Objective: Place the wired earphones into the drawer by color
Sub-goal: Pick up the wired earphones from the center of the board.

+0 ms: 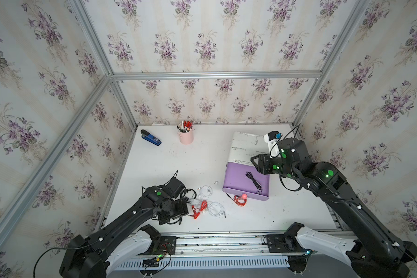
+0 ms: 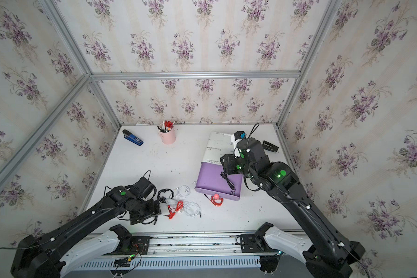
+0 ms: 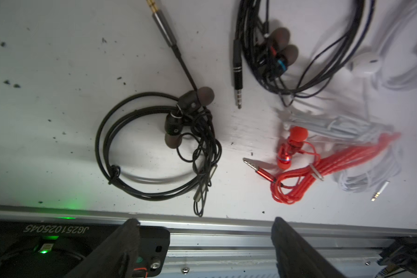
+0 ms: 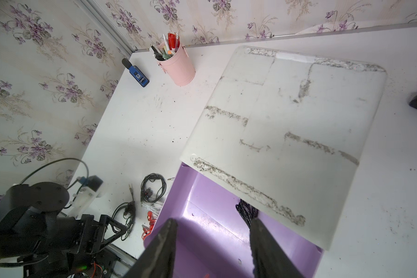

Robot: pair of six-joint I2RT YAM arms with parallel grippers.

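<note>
At the surface's near-left edge: the left fingers [image 3: 122,243] hover spread wide and empty above a coiled black set [image 3: 178,115].
Right fingers [image 4: 161,245]: apart, gripping nothing, poised over the open purple drawer [image 1: 234,178], where a black cord [image 1: 253,180] lies.
Earphones: all are loose on the surface [image 1: 173,166]. A second black set [image 3: 272,55], a red set [image 3: 296,138] and white sets [image 3: 367,63] lie just beside the coil. A far red set [image 1: 240,201] rests against the drawer's front.
Step in hand: apparently the pick-up of the coiled black set.
How to do it well: descend over the spot where the earbuds and cord bunch together, so one pinch takes the whole coil. Keep clear of the neighbouring set's plug. Lift straight up before crossing to the drawer.
Risk: thin loops may slip free, trail, or snag the red set.
</note>
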